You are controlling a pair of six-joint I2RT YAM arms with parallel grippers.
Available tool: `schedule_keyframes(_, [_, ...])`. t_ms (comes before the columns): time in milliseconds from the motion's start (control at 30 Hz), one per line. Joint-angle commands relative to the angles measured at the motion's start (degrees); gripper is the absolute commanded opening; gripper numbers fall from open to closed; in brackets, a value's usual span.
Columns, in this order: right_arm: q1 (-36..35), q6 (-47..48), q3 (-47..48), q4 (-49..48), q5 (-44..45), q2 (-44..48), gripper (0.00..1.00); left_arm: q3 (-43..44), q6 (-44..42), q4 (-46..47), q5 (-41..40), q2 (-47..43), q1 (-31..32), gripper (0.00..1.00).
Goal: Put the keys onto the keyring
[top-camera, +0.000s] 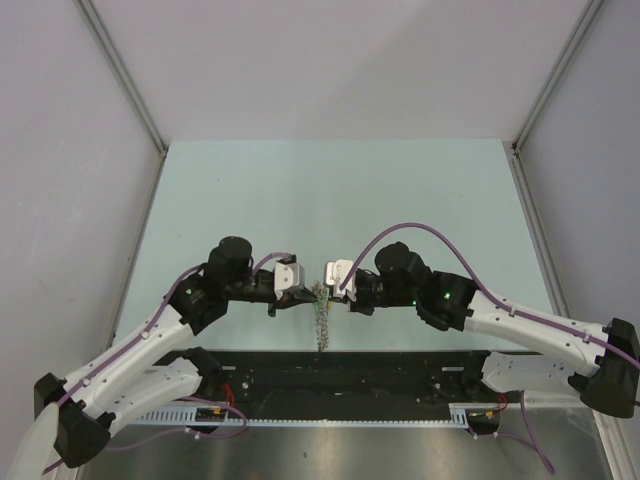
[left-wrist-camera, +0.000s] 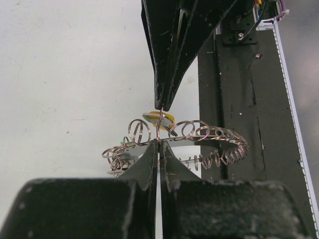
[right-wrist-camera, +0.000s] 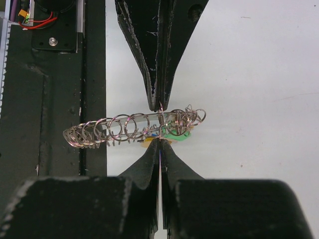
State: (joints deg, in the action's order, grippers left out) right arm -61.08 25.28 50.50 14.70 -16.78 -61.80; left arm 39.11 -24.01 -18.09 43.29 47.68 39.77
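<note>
Left gripper (left-wrist-camera: 158, 143): nearest the left wrist lens, its two dark fingers filled the bottom of that view. They were pressed together with no gap, the tip nipping a thin wire loop of the keyring (left-wrist-camera: 199, 132).
Keyring: a grey coil of many small wire loops lay crosswise just beyond that tip and ran on toward the black rail (left-wrist-camera: 234, 99). Whether its trailing end touched the table (left-wrist-camera: 60, 74) could not be told.
Keys: they sat tucked inside the coil, right at the pinch point. A yellow-orange head (left-wrist-camera: 160, 117) sat just under the opposite tip.
Right gripper (left-wrist-camera: 162, 105): it came down from the top of the left wrist view with its jaws squeezed together on the same upright wire. The two tips faced each other, close together, with the coil between.
Only in the right wrist view: a bright green key head showed among the loops at the coil's right end. An orange edge showed beside the near tip.
Only in the top view: the keyring read as a narrow strand running from the meeting point toward the near edge, and the keys were too small to make out.
Left arm (top-camera: 150, 345): it reached inward from the left base, elbow bent and wrist turned toward centre.
Right arm (top-camera: 530, 325): it mirrored this from the right, with a purple cable (top-camera: 420, 232) arching over it.
Table: a pale green surface stretched beyond both wrists.
</note>
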Motion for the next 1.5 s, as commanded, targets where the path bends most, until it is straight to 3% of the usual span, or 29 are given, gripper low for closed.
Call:
schedule_keyframes(0, [0.08,0.12,2.67,-1.08,0.69,0.89,0.00,0.70,-0.86,2.44,2.41,-0.48,0.31,0.00])
schedule_keyframes(1467, [-0.09,0.74,2.59,-1.16,-1.15,0.45,0.00,0.88,-0.42,2.44,2.68,0.04,0.40,0.00])
